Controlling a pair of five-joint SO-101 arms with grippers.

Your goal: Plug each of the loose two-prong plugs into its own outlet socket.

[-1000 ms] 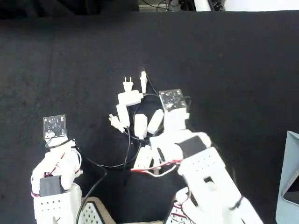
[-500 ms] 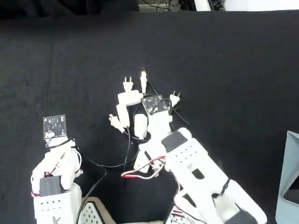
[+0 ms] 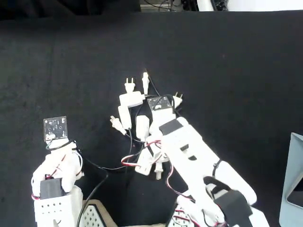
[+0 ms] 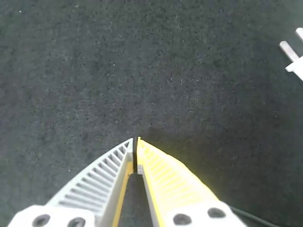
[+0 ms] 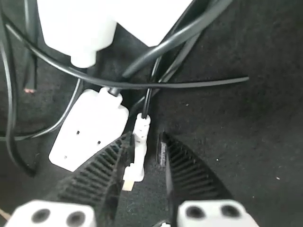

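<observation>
Plugs (image 3: pixel 129 85) and sockets (image 3: pixel 131 99) lie in a white heap tangled with black cords (image 3: pixel 129 151) at the middle of the table (image 3: pixel 236 71). From above, my right arm (image 3: pixel 189 151) lies across the heap's near side and covers part of it, so I cannot count the pieces or tell which cord belongs to which. Three plugs show their prongs along the heap's far edge, and one shows them on the side toward my left arm (image 3: pixel 54 189). My right gripper (image 5: pixel 145 138) is down in the heap with its fingers a little apart. One small plug (image 5: pixel 137 158) lies between them, touching one finger (image 5: pixel 111 163) with a thin gap to the other, and its cord runs off under crossing cords. Its prongs are hard to make out. Just beside it lies a socket (image 5: pixel 87 135) with two slots facing up, and two more white bodies are cut off at the view's edge. My left gripper (image 4: pixel 136 142) hangs over bare cloth apart from the heap, fingertips pressed together on nothing. A white pronged piece (image 4: pixel 293 56) is cut off at the edge there. A grey-blue box (image 3: pixel 292 179) is cut off at the table's right edge.
</observation>
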